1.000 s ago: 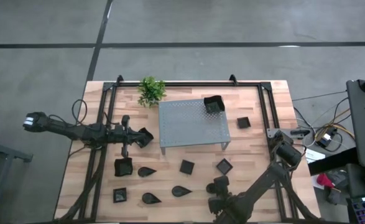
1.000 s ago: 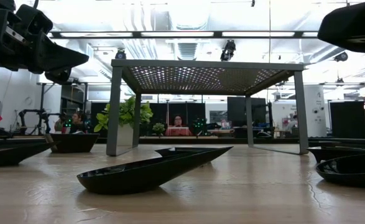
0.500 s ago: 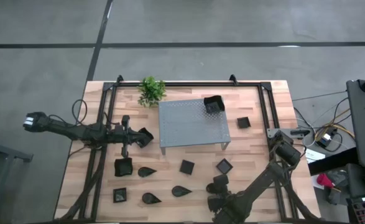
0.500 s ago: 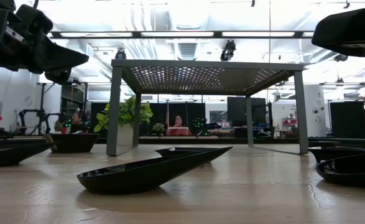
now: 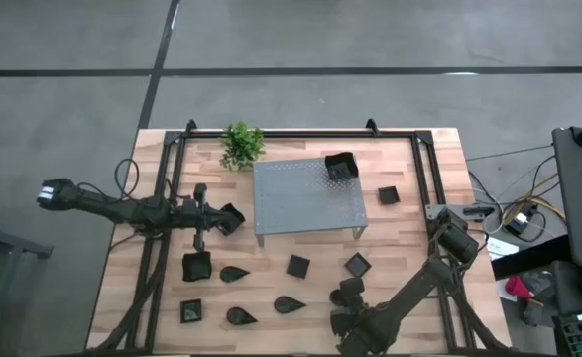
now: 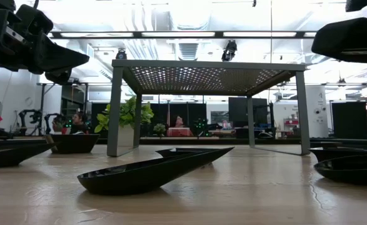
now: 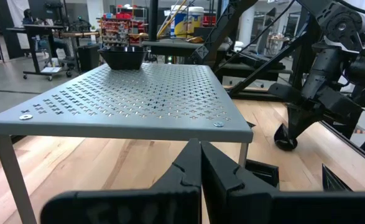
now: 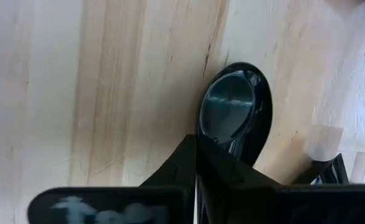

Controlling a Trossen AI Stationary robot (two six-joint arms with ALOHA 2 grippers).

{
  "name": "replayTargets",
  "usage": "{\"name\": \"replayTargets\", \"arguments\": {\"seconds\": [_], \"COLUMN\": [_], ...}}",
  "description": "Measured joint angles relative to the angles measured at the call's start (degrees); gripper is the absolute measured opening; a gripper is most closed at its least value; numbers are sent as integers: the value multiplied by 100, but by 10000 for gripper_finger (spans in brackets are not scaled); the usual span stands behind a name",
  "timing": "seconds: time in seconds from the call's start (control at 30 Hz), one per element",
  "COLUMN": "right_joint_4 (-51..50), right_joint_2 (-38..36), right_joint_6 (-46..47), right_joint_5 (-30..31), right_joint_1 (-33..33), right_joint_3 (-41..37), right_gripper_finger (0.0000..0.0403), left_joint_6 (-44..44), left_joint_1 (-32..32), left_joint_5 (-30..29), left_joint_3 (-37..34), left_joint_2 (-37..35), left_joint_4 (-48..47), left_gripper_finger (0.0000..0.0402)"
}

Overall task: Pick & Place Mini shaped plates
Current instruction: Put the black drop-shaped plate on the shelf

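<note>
Several glossy black mini plates lie on the wooden table: squares (image 5: 297, 266) (image 5: 357, 265) (image 5: 197, 266) and teardrops (image 5: 234, 274) (image 5: 290, 304). One square plate (image 5: 340, 167) stands on the grey perforated stand (image 5: 308, 195). My right gripper (image 5: 346, 292) is near the front, over a teardrop plate (image 8: 235, 109), and shut on it. My left gripper (image 5: 233, 219) is shut and empty, level, just left of the stand. My right gripper comes from above, pointing down, with its fingers (image 8: 182, 162) closed over the teardrop plate's rim (image 8: 202, 127) toward its narrow end. The fingers hide the place of contact. In the low view the plate (image 6: 349, 169) sits level, low over the table.
A small green plant (image 5: 241, 145) stands at the far left by the stand. A small square plate (image 5: 388, 195) lies right of the stand. More plates (image 5: 191, 311) (image 5: 239, 316) lie near the front left. A black frame (image 5: 167, 198) runs along the table's sides.
My right gripper has come down a little and gone slightly toward the table's left edge. The teardrop plate under it has shifted a little to the left with it.
</note>
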Motion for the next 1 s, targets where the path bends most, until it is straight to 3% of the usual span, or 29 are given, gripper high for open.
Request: {"name": "replayTargets", "arguments": {"seconds": [0.33, 0.77, 1.0], "right_joint_4": [-421, -2998, -3052], "right_joint_2": [-52, -215, -756], "right_joint_6": [-23, -233, -796], "right_joint_5": [316, 1456, 1739], "right_joint_1": [-2, -80, -522], "right_joint_3": [477, 2136, 2275], "right_gripper_finger": [8, 8, 8], "left_joint_6": [0, 0, 0], "left_joint_1": [1, -1, 0], "left_joint_5": [1, 1, 1], "left_joint_3": [0, 0, 0], "left_joint_2": [1, 1, -1], "left_joint_4": [0, -2, -2], "left_gripper_finger": [0, 0, 0]}}
